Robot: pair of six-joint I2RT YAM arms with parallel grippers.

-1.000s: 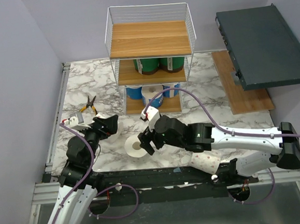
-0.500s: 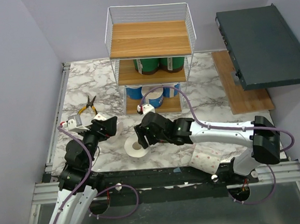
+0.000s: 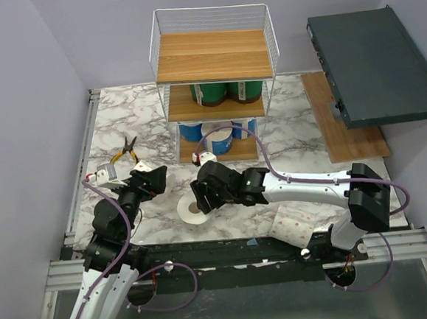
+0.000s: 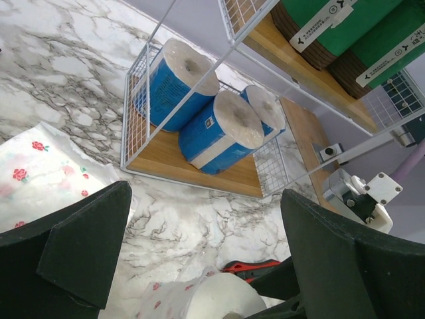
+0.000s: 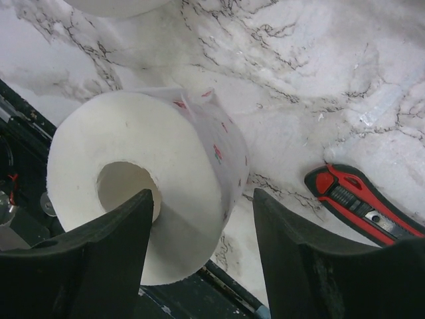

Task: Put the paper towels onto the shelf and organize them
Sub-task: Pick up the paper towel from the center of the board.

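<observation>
A knife (image 5: 362,203) lies at three o'clock of the white, red-dotted roll (image 5: 179,166), which stands core-up at six o'clock from the shelf (image 3: 213,56). Your right gripper (image 5: 201,219) hangs over it part-open, gripping nothing; your left gripper (image 4: 206,199) gapes wide, empty.

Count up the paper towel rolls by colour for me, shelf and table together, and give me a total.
Green-wrapped paper towel rolls, middle tier of the white wire shelf: 2
Blue-wrapped paper towel rolls, bottom tier: 3
White paper towel rolls with red-pink dots, on the marble table: 3
Total: 8
</observation>
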